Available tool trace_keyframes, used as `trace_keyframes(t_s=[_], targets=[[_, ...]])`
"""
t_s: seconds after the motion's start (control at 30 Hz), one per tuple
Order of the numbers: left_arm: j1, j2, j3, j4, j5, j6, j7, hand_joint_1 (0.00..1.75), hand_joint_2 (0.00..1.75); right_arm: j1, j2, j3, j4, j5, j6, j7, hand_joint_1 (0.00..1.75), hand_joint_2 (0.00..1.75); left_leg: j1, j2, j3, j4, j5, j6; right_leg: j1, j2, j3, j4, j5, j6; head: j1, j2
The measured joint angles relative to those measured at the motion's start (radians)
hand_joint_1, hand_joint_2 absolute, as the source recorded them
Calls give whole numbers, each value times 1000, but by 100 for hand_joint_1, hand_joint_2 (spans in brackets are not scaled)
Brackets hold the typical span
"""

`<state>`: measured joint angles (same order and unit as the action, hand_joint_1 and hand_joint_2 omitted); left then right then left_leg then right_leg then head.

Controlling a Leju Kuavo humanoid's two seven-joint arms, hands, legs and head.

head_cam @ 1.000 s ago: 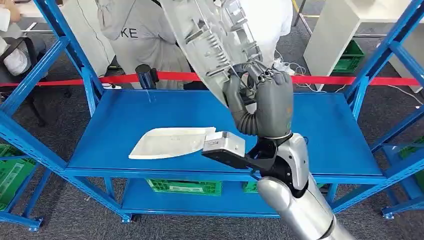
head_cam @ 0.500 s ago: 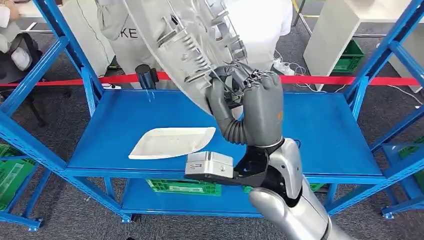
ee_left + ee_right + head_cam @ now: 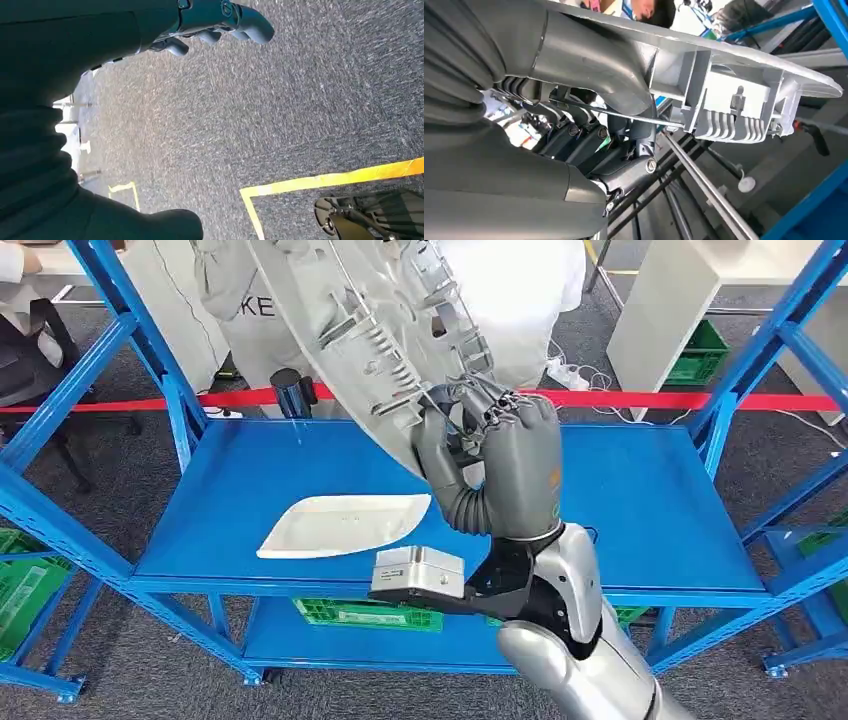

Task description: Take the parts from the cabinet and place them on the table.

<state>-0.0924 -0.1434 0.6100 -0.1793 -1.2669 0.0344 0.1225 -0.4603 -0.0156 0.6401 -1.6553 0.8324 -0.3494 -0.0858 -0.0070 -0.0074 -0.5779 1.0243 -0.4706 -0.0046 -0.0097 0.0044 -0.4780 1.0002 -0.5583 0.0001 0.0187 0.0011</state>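
Note:
My right hand [image 3: 500, 465] grips the lower edge of a large grey ribbed plastic part [image 3: 385, 325], holding it raised and tilted above the blue table [image 3: 660, 490]. The right wrist view shows the same part [image 3: 734, 100] with my thumb and fingers [image 3: 589, 75] clamped on it. A flat white part [image 3: 345, 525] lies on the table near its front left. My left hand [image 3: 220, 20] hangs over grey carpet with its fingers apart and nothing in it.
Blue rack posts [image 3: 150, 340] stand at both table ends. A red barrier tape [image 3: 690, 400] runs behind it, where people in light clothes [image 3: 275, 310] stand. Green crates [image 3: 370, 613] sit on the lower shelf. A yellow floor line [image 3: 325, 180] crosses the carpet.
My right hand has carried the grey part to the left and slightly nearer over the table. The white part has not moved.

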Motion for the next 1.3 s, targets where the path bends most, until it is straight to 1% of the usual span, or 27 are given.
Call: trace_keyframes(t_s=[0.1,0.2,0.27,0.3,0.37,0.4,0.43,0.47,0.5,0.57,0.6,0.63,0.73,0.77,0.8,0.83,0.9,0.93,0.97,1.0,1.03,1.07,1.1,1.13,1.2,1.27,1.3], targets=[[0,4,1,0,8,-10,2,0,175,-9,-2,0,20,-15,-4,-8,175,175,-3,0,-1,1,-2,2,-2,0,0,-1,0,1,0,0],[-1,5,1,0,10,-10,9,0,175,-20,-5,1,37,-16,-7,-14,175,175,-6,0,-4,3,1,7,-3,0,0,-5,5,9,0,0],[-2,4,1,0,11,-10,10,0,175,-26,-9,2,45,-19,-9,-15,175,175,7,5,1,-13,12,19,-3,0,-3,11,-11,13,-1,0],[-3,4,2,0,14,-9,10,0,175,-32,-11,3,50,-22,-11,-15,175,175,7,5,0,-16,14,23,1,0,-25,49,-36,15,4,0],[-4,5,3,0,19,-8,10,0,175,-36,-15,5,59,-25,-14,-16,175,175,8,7,-5,-15,15,25,-2,0,-99,195,-108,19,5,0],[-3,5,3,0,19,-8,10,0,175,-35,-18,7,64,-29,-15,-17,175,175,8,8,-7,-14,16,24,-3,0,-149,292,-140,21,5,0],[-3,5,3,0,19,-8,10,0,175,-35,-20,9,68,-31,-16,-16,175,175,9,8,-10,-12,16,23,-4,0,-177,339,-141,23,5,0],[-3,5,4,0,20,-8,10,0,175,-34,-22,10,74,-31,-16,-16,175,175,10,8,-11,-9,17,22,-6,0,-180,334,-116,23,5,0],[-3,5,5,0,22,-8,10,0,175,-35,-24,12,79,-31,-16,-16,175,175,12,7,-13,-5,16,20,-9,-1,-162,281,-67,23,5,0],[-3,4,8,0,23,-7,9,0,175,-39,-26,15,85,-31,-17,-16,175,175,17,6,-17,7,13,10,-13,-2,-83,100,36,25,5,0],[-4,5,9,0,23,-7,9,0,175,-41,-26,17,89,-31,-18,-16,175,175,16,5,-25,11,14,2,-12,-3,-62,56,21,26,6,0],[-6,5,9,0,23,-7,10,0,175,-42,-26,19,89,-31,-20,-17,175,175,13,2,-35,15,19,-9,-4,1,-67,53,33,11,6,0],[-5,5,10,0,22,-7,10,0,175,-39,-26,21,93,-28,-22,-12,175,175,16,2,-40,10,36,-34,-1,1,-85,52,41,-9,5,0],[-6,5,10,0,22,-7,11,0,175,-39,-26,20,95,-27,-22,-11,175,175,20,2,-47,13,32,-39,-9,-2,-89,44,51,-24,5,0],[-6,5,10,0,22,-7,12,0,175,-39,-26,21,95,-24,-22,-10,175,175,19,3,-58,34,4,-43,-7,-3,-95,44,56,-32,3,0],[-7,3,10,0,22,-8,12,0,175,-40,-25,21,95,-23,-24,-9,175,175,20,3,-78,86,-42,-47,-7,-3,-103,45,63,-40,-3,0],[-9,3,10,0,22,-8,13,0,175,-39,-25,21,95,-16,-24,-7,175,175,22,3,-135,252,-133,-55,-4,-4,-123,45,78,-41,-6,0],[-9,3,10,0,21,-8,13,0,175,-38,-25,21,96,-13,-24,-3,175,175,22,3,-149,306,-151,-56,-2,-4,-132,46,85,-41,-6,0],[-9,3,10,0,19,-8,14,0,175,-36,-25,22,96,-9,-22,3,175,175,22,3,-141,311,-144,-55,0,-4,-141,46,92,-40,-6,0],[-10,4,10,0,19,-8,15,0,175,-34,-25,22,96,-5,-20,6,175,175,22,3,-109,274,-119,-52,1,-4,-148,46,98,-39,-6,0],[-12,4,10,0,18,-8,16,0,175,-33,-25,22,96,-2,-19,9,175,175,21,3,-61,201,-85,-47,2,-3,-155,46,104,-37,-6,0],[-15,4,10,0,18,-8,16,0,175,-33,-25,22,96,3,-19,11,175,175,20,3,7,94,-51,-42,2,-3,-161,47,111,-34,-6,0],[-18,4,10,-1,18,-8,16,0,175,-34,-23,22,96,4,-19,11,175,175,18,2,56,11,-60,-36,2,-4,-164,48,116,-30,-6,0],[-21,3,10,-1,18,-8,16,0,175,-34,-22,22,96,5,-19,11,175,175,11,2,69,-2,-57,-34,5,-3,-169,46,124,-22,-5,0],[-22,3,10,-1,18,-8,16,0,175,-34,-19,23,95,5,-19,11,175,175,7,0,56,-4,-48,-25,2,-4,-170,43,139,-11,-8,0],[-21,2,10,0,17,-9,17,0,175,-33,-19,24,96,6,-19,11,175,175,13,3,42,-13,-28,-8,8,-2,-176,36,153,2,-7,0],[-24,0,10,0,12,-11,17,0,175,-33,-19,23,95,10,-19,15,175,175,17,9,38,-15,-16,-1,2,1,-186,50,126,5,-9,0]])
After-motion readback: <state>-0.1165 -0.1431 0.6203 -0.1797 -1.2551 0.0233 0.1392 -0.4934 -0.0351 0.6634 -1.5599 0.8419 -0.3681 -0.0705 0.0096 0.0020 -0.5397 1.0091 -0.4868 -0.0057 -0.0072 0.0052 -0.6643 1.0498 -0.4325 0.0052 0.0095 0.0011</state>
